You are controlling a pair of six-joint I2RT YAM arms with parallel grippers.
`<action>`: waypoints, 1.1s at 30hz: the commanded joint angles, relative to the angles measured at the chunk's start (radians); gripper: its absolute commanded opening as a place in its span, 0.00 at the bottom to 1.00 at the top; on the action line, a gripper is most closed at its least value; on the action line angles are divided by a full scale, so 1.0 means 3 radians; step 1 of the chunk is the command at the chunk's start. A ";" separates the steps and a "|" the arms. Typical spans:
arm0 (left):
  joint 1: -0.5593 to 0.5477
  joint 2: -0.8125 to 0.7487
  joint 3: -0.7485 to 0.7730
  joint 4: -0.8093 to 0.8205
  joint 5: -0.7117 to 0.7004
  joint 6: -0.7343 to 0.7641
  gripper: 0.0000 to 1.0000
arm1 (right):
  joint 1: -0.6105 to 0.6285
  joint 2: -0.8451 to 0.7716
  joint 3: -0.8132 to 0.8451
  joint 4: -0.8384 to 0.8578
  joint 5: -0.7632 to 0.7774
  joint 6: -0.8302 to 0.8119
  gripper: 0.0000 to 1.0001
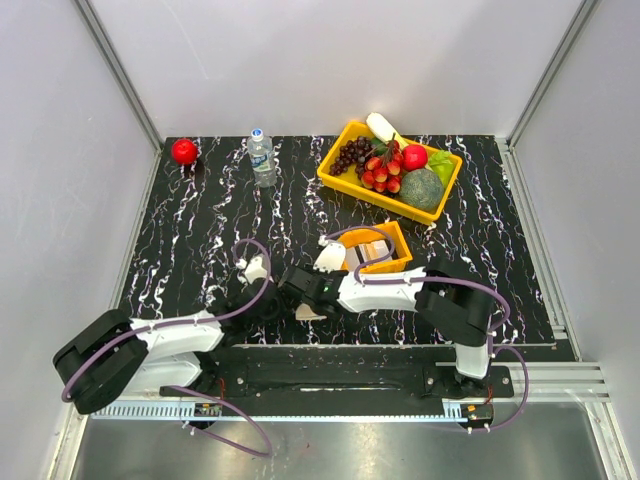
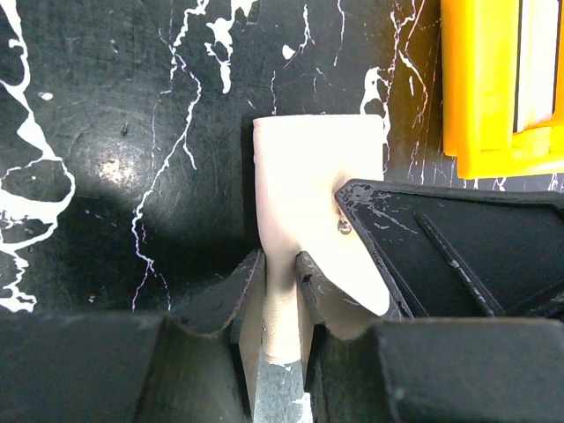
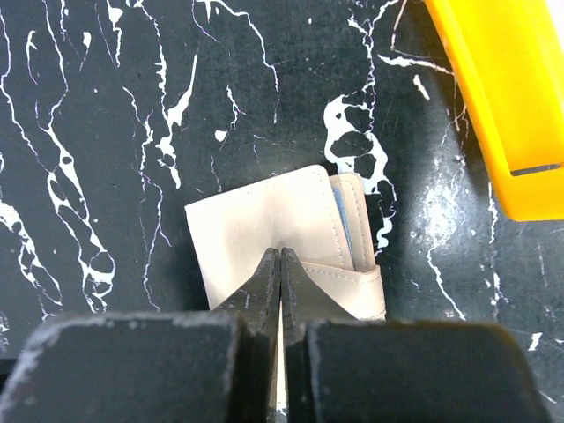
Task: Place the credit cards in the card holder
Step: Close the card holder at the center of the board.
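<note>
The tan card holder (image 3: 256, 220) lies on the black marble table, just in front of the arm bases (image 1: 310, 313). A light blue credit card (image 3: 338, 216) shows as an edge inside its sleeve. My left gripper (image 2: 280, 262) is shut on the raised near flap of the card holder (image 2: 308, 167), and the table top shows between the jaws below it. My right gripper (image 3: 280, 254) is shut, its tips pressing down on the holder's cover. The right gripper's fingers (image 2: 423, 238) come in from the right in the left wrist view. More pale cards (image 1: 372, 250) sit in the small orange tray.
The small orange tray (image 1: 402, 262) stands just right of and behind the holder. A yellow basket (image 1: 338, 178) of fruit and vegetables is at the back right. A water bottle (image 1: 262, 158) and a red apple (image 1: 184, 151) stand at the back left.
</note>
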 commanded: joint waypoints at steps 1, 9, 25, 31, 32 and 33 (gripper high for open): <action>-0.0021 -0.0103 0.0011 -0.0287 0.0127 -0.0041 0.23 | 0.0390 0.0576 -0.0201 -0.0245 -0.0771 0.0496 0.00; -0.0026 -0.0241 0.0052 -0.0517 0.0132 0.0031 0.23 | 0.0543 0.0924 -0.0043 -0.0296 -0.0761 0.0874 0.00; -0.0016 -0.0174 0.0180 -0.0814 -0.0179 -0.0026 0.21 | 0.0942 0.0756 -0.0283 0.0195 -0.0394 0.1116 0.00; -0.0011 -0.0496 0.0077 -0.0717 -0.0384 0.0378 0.27 | 0.0651 -0.0260 -0.0303 0.0001 0.0006 -0.0258 0.14; -0.0005 -0.0558 0.0093 -0.0742 -0.0410 0.0444 0.32 | 0.0610 -0.0439 -0.0319 -0.0060 0.0006 -0.0387 0.16; -0.0005 -0.0604 0.0123 -0.0793 -0.0450 0.0480 0.38 | 0.0564 -0.0664 -0.0339 -0.0066 -0.0024 -0.0525 0.25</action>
